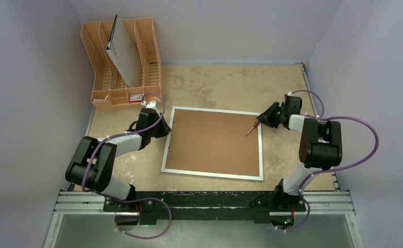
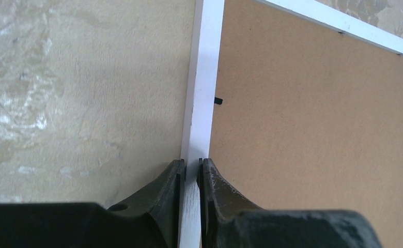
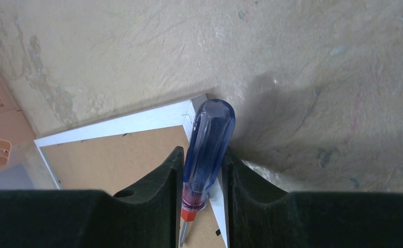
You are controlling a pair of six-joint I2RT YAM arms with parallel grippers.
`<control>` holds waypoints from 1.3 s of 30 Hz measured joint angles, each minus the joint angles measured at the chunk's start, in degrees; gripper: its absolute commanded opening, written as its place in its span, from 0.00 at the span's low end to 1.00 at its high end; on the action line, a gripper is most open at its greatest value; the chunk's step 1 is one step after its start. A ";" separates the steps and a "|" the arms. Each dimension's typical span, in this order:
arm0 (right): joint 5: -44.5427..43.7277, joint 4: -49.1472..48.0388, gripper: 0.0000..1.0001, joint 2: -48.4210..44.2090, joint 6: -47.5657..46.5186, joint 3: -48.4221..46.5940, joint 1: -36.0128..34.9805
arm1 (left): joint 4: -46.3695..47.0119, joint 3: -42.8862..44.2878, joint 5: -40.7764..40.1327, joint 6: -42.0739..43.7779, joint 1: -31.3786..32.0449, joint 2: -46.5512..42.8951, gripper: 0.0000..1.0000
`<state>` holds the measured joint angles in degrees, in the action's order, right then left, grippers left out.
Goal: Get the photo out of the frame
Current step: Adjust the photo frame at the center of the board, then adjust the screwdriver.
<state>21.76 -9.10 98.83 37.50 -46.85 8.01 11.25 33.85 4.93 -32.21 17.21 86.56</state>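
Observation:
The frame (image 1: 213, 142) lies face down in the middle of the table, brown fibreboard back up, narrow white border around it. The photo is hidden under the backing. My left gripper (image 1: 164, 124) is part open over the frame's left white border (image 2: 202, 103), one finger on each side of it. My right gripper (image 1: 264, 118) is at the frame's far right corner (image 3: 191, 111), shut on a screwdriver (image 3: 207, 150) with a clear blue handle and red collar. Its metal tip (image 1: 248, 131) points down onto the brown back near the right border.
An orange plastic rack (image 1: 122, 67) stands at the back left, with a grey-white board with small holes (image 1: 123, 51) leaning in it. Small black tabs (image 2: 218, 101) sit along the frame's inner edge. Grey walls close the back and sides.

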 measured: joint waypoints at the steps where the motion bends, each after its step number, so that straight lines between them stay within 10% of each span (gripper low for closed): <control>1: -0.04 0.46 0.24 0.39 -0.15 -0.68 -0.13 | -0.07 -0.59 0.02 -0.20 0.00 -0.63 0.18; 19: 0.17 9.84 0.00 -1.40 -3.06 -2.43 -1.86 | -13.14 -2.58 -0.31 -0.50 0.94 -8.35 0.34; 33: 1.46 15.26 0.00 -9.03 -4.52 -3.58 -2.75 | -20.46 0.11 -2.54 2.54 1.25 -11.80 0.38; 39: 9.01 6.51 0.00 -19.76 -1.44 0.33 -4.35 | -13.66 2.49 9.64 6.01 1.40 -15.54 0.40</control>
<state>30.76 -2.59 79.07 36.05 -46.52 3.66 -2.42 36.34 14.57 -26.20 18.61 71.02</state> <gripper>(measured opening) 0.281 0.393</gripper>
